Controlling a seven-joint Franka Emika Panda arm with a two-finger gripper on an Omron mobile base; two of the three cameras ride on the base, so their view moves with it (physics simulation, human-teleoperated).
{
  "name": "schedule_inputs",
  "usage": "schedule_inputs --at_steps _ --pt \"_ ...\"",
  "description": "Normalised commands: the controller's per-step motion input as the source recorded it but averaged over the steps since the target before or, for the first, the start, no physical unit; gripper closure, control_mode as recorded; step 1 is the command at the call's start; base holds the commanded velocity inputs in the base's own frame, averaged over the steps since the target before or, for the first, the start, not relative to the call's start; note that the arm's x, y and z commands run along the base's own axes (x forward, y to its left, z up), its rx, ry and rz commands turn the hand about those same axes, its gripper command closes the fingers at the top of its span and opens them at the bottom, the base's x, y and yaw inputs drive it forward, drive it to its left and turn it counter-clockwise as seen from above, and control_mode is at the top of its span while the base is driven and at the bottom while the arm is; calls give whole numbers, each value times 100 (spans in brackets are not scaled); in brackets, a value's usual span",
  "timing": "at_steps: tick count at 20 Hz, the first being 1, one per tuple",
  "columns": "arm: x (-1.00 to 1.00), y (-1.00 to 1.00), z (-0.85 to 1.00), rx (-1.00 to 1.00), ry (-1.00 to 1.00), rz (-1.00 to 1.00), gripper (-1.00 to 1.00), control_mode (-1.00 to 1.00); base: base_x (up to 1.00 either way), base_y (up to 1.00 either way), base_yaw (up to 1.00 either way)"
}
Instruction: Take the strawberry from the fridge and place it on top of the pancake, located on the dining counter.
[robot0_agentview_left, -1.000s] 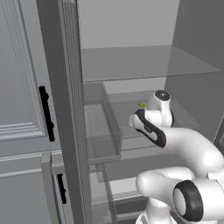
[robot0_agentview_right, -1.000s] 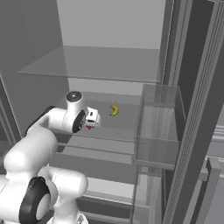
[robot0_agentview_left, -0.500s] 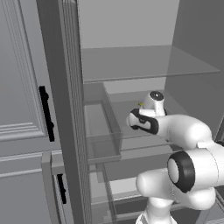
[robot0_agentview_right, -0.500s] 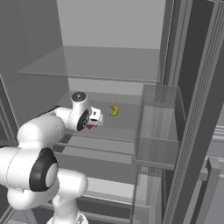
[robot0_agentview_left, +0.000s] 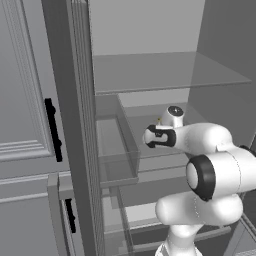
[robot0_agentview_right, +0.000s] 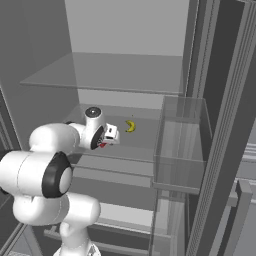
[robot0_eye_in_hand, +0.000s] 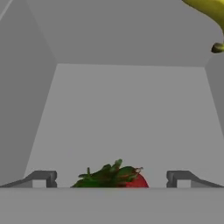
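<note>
open pincer (robot0_eye_in_hand: 109, 177) straddles strawberry (robot0_eye_in_hand: 114, 177) on fridge (robot0_agentview_right: 125, 85) shelf, seemingly not touching.

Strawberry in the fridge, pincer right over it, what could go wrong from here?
1. The strawberry is somewhat narrower than the open pincer; closing off-centre could roll it away.
2. The banana lies close by on the same fridge shelf, so a sideways move might knock it.

strawberry (robot0_eye_in_hand: 131, 180): red, green leaves | banana (robot0_agentview_right: 130, 126): yellow | fridge (robot0_agentview_right: 125, 30): pale grey
</note>
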Motion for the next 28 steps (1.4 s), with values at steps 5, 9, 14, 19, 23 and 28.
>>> schedule_inputs --at_steps 5,9,14,19,23,28 --pt "2 0 -25 0 0 0 100 -100 0 0 0" --pt "-6 0 -21 0 0 0 100 -100 0 0 0" --pt "-34 0 -9 0 -1 0 100 -100 0 0 0" --pt "-83 -9 19 0 -11 0 100 -100 0 0 0" --pt "-95 -24 97 0 0 -5 100 -100 0 0 0" --pt "-100 -27 100 0 0 -4 100 -100 0 0 0"
